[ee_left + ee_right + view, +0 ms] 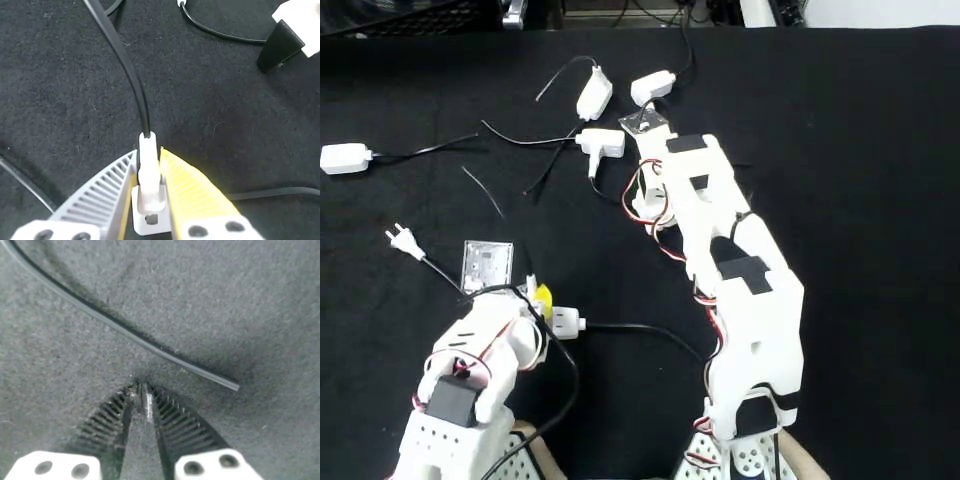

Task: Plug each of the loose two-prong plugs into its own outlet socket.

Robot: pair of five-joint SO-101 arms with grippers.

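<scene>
My left gripper (148,154) has its jaws closed tight on the white plug (148,180), held low over the table near my base. A white two-prong plug (404,238) lies loose nearby and at least one of the white sockets (595,96) farther off already has a plug in it. My right gripper (142,390), near those sockets, is all but shut, apparently empty. The high view shows the layout, and my left wrist view shows the grip.
</scene>
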